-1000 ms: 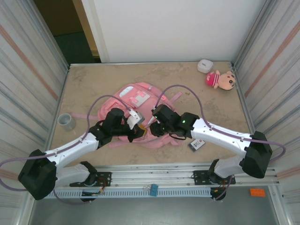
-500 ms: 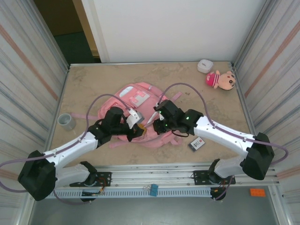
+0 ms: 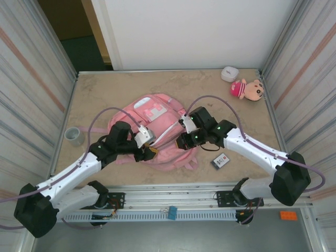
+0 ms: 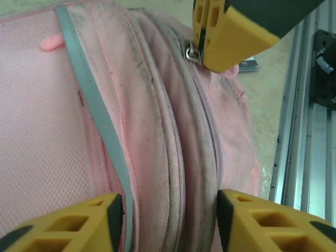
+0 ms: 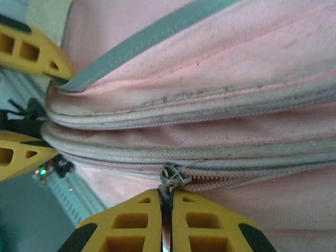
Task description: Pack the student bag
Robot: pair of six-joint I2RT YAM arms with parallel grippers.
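Right wrist: right pincer [image 5: 165, 202] pinches zipper pull [image 5: 171, 176] on student bag [image 5: 220, 79].

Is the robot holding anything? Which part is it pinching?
The right gripper pinches the student bag by its metal zipper pull. The left gripper is open astride the bag's edge, gripping nothing.

1. The left gripper [image 3: 149, 150], shut a second ago, is now seen with its jaws apart astride the bag's [image 3: 167, 156] edge.
2. The right gripper [image 5: 166, 197], slightly parted before, is clamped on the zip pull [image 5: 170, 176].
3. The right gripper is carried rightwards, so the gap to the left gripper is widened.
4. The left wrist is drawn back leftwards.
5. The bag's near part, bunched before, lies between the grippers.
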